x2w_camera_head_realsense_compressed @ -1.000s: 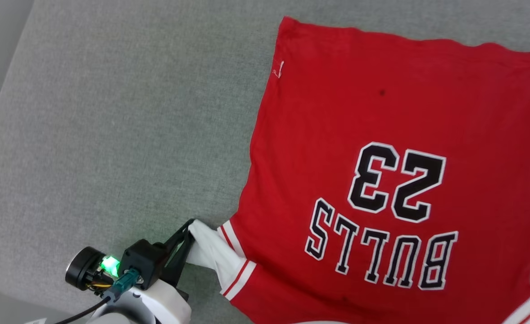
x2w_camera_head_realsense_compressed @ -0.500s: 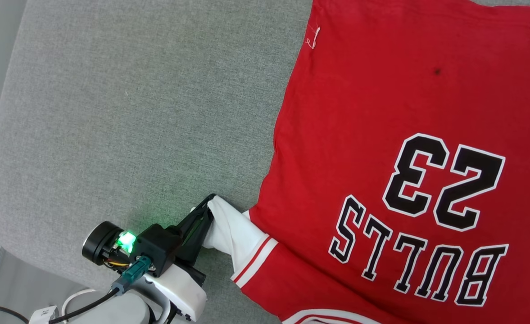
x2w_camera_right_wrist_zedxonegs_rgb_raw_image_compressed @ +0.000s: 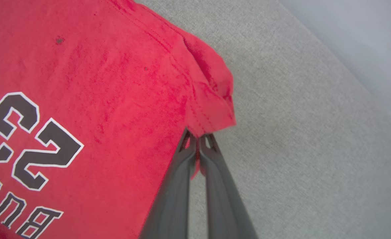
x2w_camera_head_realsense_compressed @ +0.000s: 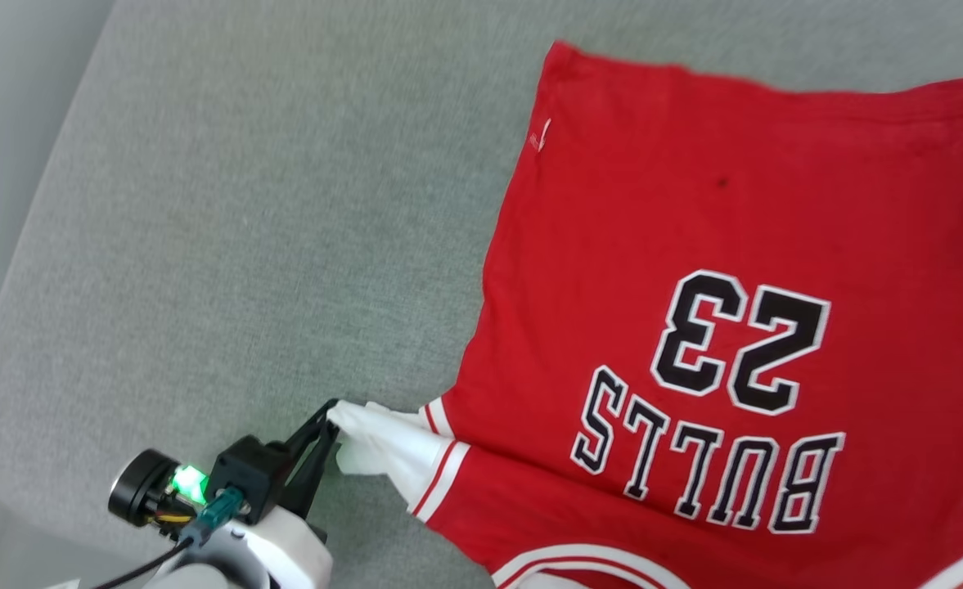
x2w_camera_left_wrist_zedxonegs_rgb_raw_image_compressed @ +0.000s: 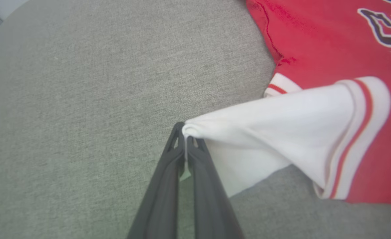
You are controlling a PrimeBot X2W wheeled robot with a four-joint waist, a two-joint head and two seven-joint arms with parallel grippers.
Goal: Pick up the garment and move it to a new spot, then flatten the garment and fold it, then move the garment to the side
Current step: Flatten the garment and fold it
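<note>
Head view: red garment [x2w_camera_head_realsense_compressed: 694,221] flat, grey woven surface [x2w_camera_head_realsense_compressed: 244,245] | left pincer [x2w_camera_left_wrist_zedxonegs_rgb_raw_image_compressed: 184,128] pinches white sleeve [x2w_camera_left_wrist_zedxonegs_rgb_raw_image_compressed: 265,132] | right pincer [x2w_camera_right_wrist_zedxonegs_rgb_raw_image_compressed: 198,137] pinches edge [x2w_camera_right_wrist_zedxonegs_rgb_raw_image_compressed: 215,122]

The garment [x2w_camera_head_realsense_compressed: 718,229], a red jersey T-shirt, is spread mostly flat on a grey fabric surface [x2w_camera_head_realsense_compressed: 244,245], with its black, white-outlined number 23 [x2w_camera_head_realsense_compressed: 739,343] seen upside down in the head view. The hem [x2w_camera_head_realsense_compressed: 776,96] is turned toward 12 o'clock, the collar [x2w_camera_head_realsense_compressed: 587,560] toward 6 o'clock. One white sleeve [x2w_camera_head_realsense_compressed: 383,446] with red stripe trim is drawn out to a point toward 9 o'clock.
</note>
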